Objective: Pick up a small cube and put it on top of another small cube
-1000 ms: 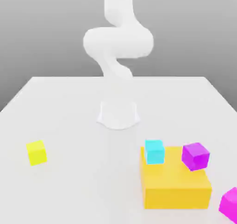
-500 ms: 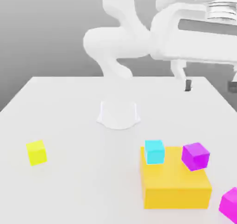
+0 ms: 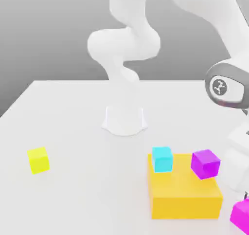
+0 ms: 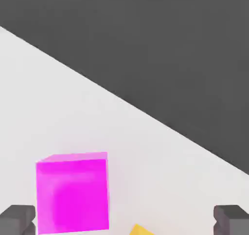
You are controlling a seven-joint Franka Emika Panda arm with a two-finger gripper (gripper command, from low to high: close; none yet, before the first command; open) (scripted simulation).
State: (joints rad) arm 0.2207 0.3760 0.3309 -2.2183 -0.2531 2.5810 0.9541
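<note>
The pinkish magenta small cube (image 3: pixel 240 215) lies on the white table at the near edge of the exterior view's right. My hand (image 3: pixel 238 167) hangs just above it. In the hand view the same cube (image 4: pixel 73 192) sits between my gripper's (image 4: pixel 124 222) two dark fingertips (image 4: pixel 17 220), closer to one of them. The jaws stand wide open and hold nothing. The violet-purple small cube (image 3: pixel 204 164) sits at the far right corner of the yellow-orange block (image 3: pixel 185 192); I cannot tell whether it rests on the block or just behind it.
A cyan cube (image 3: pixel 162 159) sits at the block's far left corner. A small yellow cube (image 3: pixel 38 160) lies alone at the exterior view's left. The arm's white base (image 3: pixel 124 119) stands mid-table. A corner of the yellow-orange block (image 4: pixel 141 230) shows beside the magenta cube.
The arm has swung down from high at the exterior view's right until the hand hangs over the pinkish magenta cube. The jaws have stayed open. No cube has moved.
</note>
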